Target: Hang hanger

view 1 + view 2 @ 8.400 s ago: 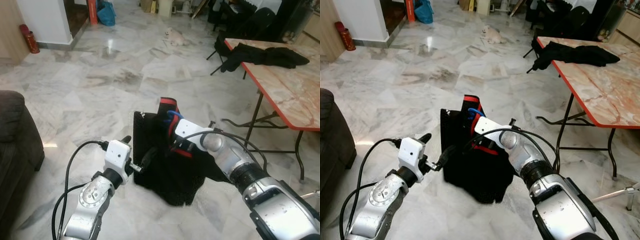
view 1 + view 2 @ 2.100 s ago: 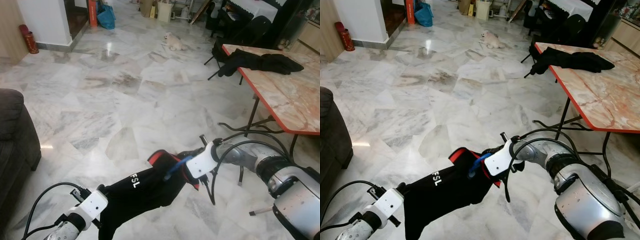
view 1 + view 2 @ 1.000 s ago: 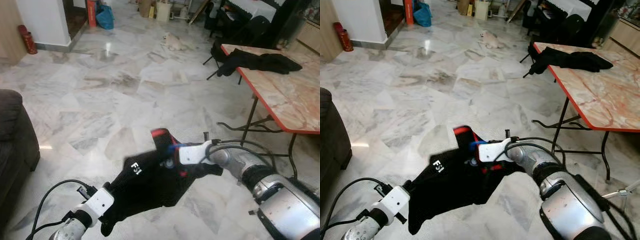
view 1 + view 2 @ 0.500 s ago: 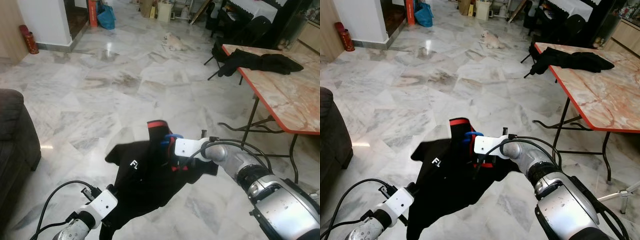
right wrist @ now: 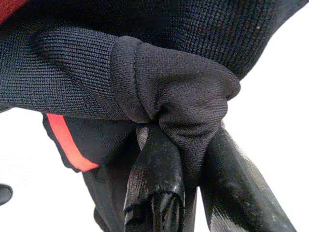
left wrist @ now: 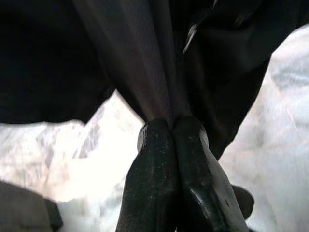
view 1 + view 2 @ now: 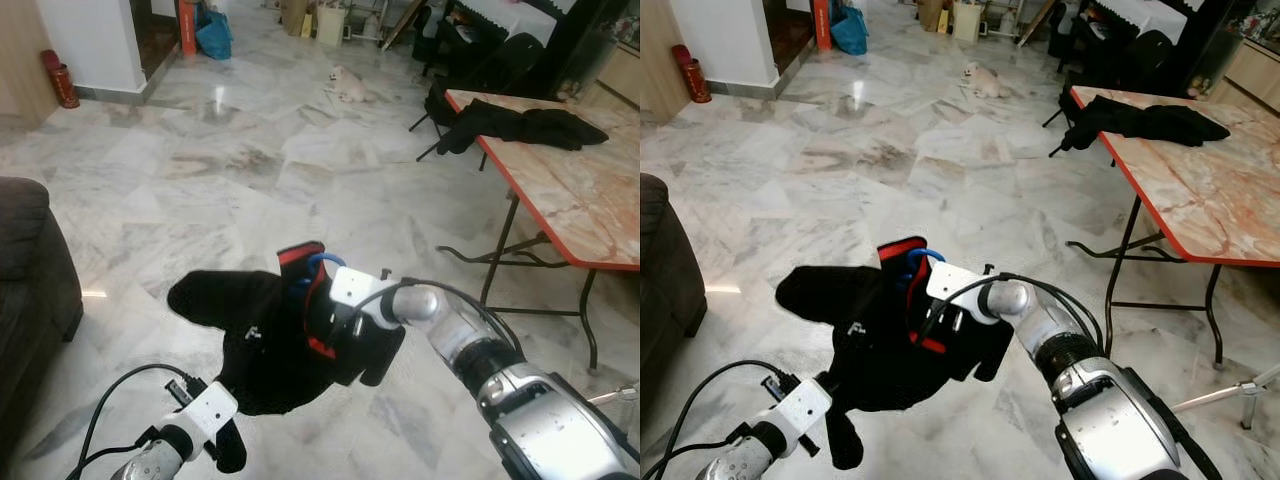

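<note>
Both end effectors clamp the black garment [image 7: 270, 340]: left end effector [image 6: 172, 126] pinches its lower edge, right end effector [image 5: 186, 145] its bunched collar. Table [image 7: 590, 210] beyond carries dark clothing [image 7: 510, 125].

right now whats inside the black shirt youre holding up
A blue hanger pokes out at the red collar of the black shirt; the rest of it is covered by cloth. The right pincer and left pincer each pinch folds of the fabric.
</note>
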`<state>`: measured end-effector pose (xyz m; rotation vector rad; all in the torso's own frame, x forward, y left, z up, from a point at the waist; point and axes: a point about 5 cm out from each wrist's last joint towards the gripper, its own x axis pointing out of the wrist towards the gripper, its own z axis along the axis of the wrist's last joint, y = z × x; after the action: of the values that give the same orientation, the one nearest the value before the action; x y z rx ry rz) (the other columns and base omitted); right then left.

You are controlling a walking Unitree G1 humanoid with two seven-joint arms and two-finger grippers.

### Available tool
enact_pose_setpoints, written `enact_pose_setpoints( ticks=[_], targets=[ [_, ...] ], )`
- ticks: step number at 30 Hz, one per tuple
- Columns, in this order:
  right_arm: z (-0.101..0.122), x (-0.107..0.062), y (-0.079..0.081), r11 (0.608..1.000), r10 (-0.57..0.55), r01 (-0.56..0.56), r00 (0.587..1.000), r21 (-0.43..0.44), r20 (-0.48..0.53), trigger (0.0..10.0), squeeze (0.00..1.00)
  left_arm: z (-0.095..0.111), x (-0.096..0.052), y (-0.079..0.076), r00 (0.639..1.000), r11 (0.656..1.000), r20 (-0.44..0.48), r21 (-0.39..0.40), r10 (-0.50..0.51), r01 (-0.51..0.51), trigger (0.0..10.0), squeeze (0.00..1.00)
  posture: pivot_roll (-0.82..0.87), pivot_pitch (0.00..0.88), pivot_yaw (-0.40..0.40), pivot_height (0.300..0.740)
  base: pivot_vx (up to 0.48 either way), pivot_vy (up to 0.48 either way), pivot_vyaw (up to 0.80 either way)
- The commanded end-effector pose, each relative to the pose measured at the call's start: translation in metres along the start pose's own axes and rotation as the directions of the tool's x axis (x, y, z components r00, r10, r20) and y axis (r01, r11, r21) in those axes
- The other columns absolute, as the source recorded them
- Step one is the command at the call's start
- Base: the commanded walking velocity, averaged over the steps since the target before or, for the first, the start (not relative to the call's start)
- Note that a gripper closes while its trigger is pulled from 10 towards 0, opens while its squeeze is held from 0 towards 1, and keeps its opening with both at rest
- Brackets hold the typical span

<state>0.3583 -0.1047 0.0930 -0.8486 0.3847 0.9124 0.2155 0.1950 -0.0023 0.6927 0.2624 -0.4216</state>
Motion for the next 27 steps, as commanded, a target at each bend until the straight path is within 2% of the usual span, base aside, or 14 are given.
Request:
enact_pose_setpoints(
  ticks=[1,6,7,10,15,21,23,24,26,27],
  targets=[
    [0.005,-0.008,-0.014,0.999,-0.042,0.042,0.999,-0.008,0.035,10.0,0.0,-0.005,-0.001,-0.005,1.0,1.0,-0.029,0.002,-0.013,0.013,10.0,0.0,0.01,0.032,-0.164,0.74,0.0,0.0,0.0],
    [0.004,-0.013,-0.016,0.999,-0.045,0.046,0.998,-0.022,0.053,10.0,0.0,-0.009,-0.005,-0.003,0.999,1.0,-0.043,0.0,0.025,-0.025,10.0,0.0,0.02,0.033,-0.16,0.74,0.0,0.0,0.0],
    [0.004,-0.013,-0.017,0.999,-0.048,0.049,0.997,-0.023,0.054,10.0,0.0,-0.008,-0.006,-0.002,0.999,1.0,-0.037,-0.005,0.03,-0.03,10.0,1.0,0.02,0.033,-0.16,0.74,0.0,0.0,0.0],
    [0.002,-0.014,-0.017,0.998,-0.043,0.045,0.998,-0.032,0.047,10.0,0.0,-0.006,-0.011,0.002,0.999,0.998,-0.017,-0.04,0.047,-0.048,10.0,1.0,0.02,0.032,-0.159,0.74,0.0,0.0,0.0],
    [-0.003,-0.016,-0.022,0.996,-0.084,0.084,0.996,-0.042,0.016,10.0,0.0,-0.003,-0.017,0.006,0.999,0.998,0.015,-0.035,0.049,-0.049,10.0,1.0,0.03,0.032,-0.156,0.74,0.0,0.0,0.0],
    [-0.002,-0.016,-0.023,0.994,-0.102,0.103,0.994,-0.046,0.028,10.0,0.0,0.002,-0.029,0.002,0.997,0.999,0.063,-0.022,-0.035,0.037,10.0,1.0,0.03,0.032,-0.153,0.74,0.0,0.0,0.0],
    [-0.001,-0.018,-0.024,0.988,-0.107,0.111,0.993,-0.109,0.048,10.0,0.0,0.006,-0.036,0.005,0.995,0.998,0.083,-0.046,-0.049,0.053,10.0,1.0,0.03,0.034,-0.149,0.74,0.0,0.0,0.0],
    [-0.001,-0.018,-0.024,0.988,-0.107,0.111,0.993,-0.109,0.048,10.0,0.0,0.006,-0.036,0.005,0.995,0.998,0.083,-0.046,-0.049,0.053,10.0,1.0,0.03,0.034,-0.149,0.74,0.0,0.0,0.0],
    [-0.003,-0.021,-0.025,0.973,-0.116,0.124,0.992,-0.196,0.051,10.0,0.0,0.008,-0.042,0.008,0.994,0.996,0.095,-0.064,-0.062,0.068,10.0,1.0,0.04,0.036,-0.148,0.74,0.0,0.0,0.0],
    [-0.003,-0.021,-0.025,0.973,-0.116,0.124,0.992,-0.196,0.051,10.0,0.0,0.008,-0.042,0.008,0.994,0.996,0.095,-0.064,-0.062,0.068,10.0,1.0,0.04,0.036,-0.148,0.74,0.0,0.0,0.0]
  ],
)
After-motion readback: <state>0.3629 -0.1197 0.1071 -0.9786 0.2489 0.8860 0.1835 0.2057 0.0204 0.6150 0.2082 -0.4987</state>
